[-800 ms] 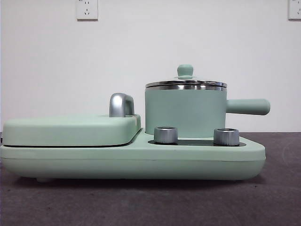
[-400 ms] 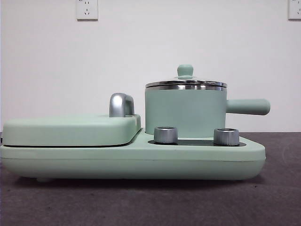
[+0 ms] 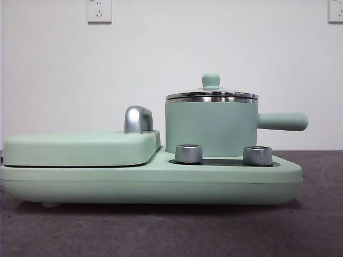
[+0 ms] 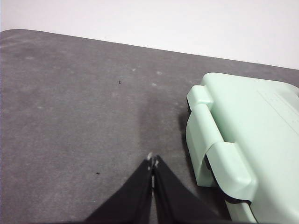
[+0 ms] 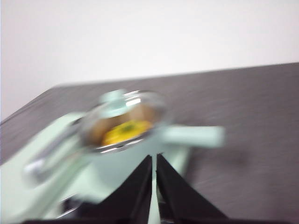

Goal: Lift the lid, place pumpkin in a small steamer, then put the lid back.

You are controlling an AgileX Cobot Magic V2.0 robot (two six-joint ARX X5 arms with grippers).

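The small steamer [image 3: 211,128] stands on the right half of the appliance, its side handle [image 3: 281,121] pointing right. The lid [image 3: 211,96] rests on its rim, knob [image 3: 210,80] up. In the blurred right wrist view the yellow pumpkin [image 5: 126,130] shows through the glass lid [image 5: 140,100], inside the steamer [image 5: 117,168]. My right gripper [image 5: 154,158] hangs shut and empty, apart from the pot on the near side. My left gripper [image 4: 153,161] is shut over bare table beside the appliance's end. Neither gripper shows in the front view.
The wide mint-green appliance base [image 3: 150,182] carries a flat hinged cover [image 3: 80,147] with a chrome handle [image 3: 138,119] on the left. Two silver knobs [image 3: 188,153] [image 3: 258,155] sit in front of the pot. The cover's hinged end [image 4: 224,154] lies close to my left gripper.
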